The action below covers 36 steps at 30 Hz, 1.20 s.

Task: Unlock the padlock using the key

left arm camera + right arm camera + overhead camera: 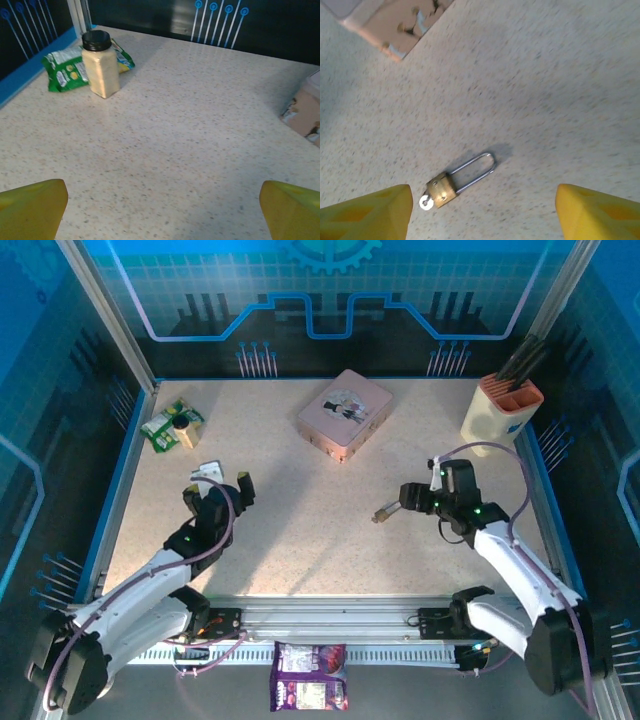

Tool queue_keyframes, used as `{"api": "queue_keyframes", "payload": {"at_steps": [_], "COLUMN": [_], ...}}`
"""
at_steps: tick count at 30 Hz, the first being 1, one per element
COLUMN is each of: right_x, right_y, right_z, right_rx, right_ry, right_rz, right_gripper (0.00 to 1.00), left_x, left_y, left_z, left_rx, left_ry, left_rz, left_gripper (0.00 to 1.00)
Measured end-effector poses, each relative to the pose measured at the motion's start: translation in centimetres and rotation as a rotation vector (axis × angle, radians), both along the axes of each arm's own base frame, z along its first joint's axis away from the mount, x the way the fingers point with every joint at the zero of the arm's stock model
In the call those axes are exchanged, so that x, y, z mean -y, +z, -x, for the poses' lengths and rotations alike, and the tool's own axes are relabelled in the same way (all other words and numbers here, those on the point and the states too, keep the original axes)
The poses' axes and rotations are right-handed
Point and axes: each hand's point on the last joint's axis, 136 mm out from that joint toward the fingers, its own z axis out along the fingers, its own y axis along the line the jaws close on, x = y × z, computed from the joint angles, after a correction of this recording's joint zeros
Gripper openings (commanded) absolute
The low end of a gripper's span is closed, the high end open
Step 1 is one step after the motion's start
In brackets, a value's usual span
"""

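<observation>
The right claw (484,200) hangs wide open and empty over the padlock (442,189), which lies flat on the table (560,90), the key (425,202) apparently in its base. The left claw (162,200), well left of the padlock, gapes empty. This looks like the approach; next, pin the body and turn the key.

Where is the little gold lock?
In the top view the padlock lies on the table, right of centre, just left of the open right gripper and nearer the arms than the pink tin.

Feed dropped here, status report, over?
Left gripper open, right gripper open, both empty. Padlock flat on table ahead of right gripper, key at its base. Nothing between.
</observation>
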Motion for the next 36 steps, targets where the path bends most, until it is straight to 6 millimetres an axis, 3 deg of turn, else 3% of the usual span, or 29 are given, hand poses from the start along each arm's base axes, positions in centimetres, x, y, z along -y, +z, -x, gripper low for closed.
{"api": "queue_keyframes", "payload": {"at_steps": [4, 7, 12, 19, 26, 31, 36], "right_x": [1.6, 2.6, 3.8, 6.2, 7.8, 7.6, 7.6], "right_y": [1.9, 2.1, 1.1, -1.9, -2.9, -2.6, -2.7], "right_z": [-0.3, -0.4, -1.1, -2.6, -4.1, -5.8, -7.3], "right_rx": [0.123, 0.198, 0.265, 0.268, 0.315, 0.38, 0.425], "right_ry": [-0.032, -0.051, -0.07, -0.139, -0.183, -0.162, -0.131], "right_rz": [0.064, 0.112, 0.201, 0.338, 0.4, 0.4, 0.354], "right_gripper": [0.79, 0.8, 0.83, 0.87, 0.88, 0.89, 0.9], "left_x": [-0.6, -0.8, -2.1, -4.3, -2.7, -1.8, -1.6], "left_y": [-0.2, 0.2, -0.3, -3.9, -4.9, -5.3, -4.5], "left_z": [-0.7, -1.5, -2.6, -2.8, -5.0, -6.2, -7.2], "left_rx": [0.007, 0.021, 0.004, -0.053, -0.025, 0.001, 0.082], "left_ry": [0.018, 0.024, 0.048, 0.045, -0.067, -0.141, -0.186], "left_rz": [-0.093, -0.163, -0.257, -0.276, -0.284, -0.296, -0.245], "left_gripper": [0.99, 0.99, 0.99, 0.99, 0.99, 0.99, 0.99]}}
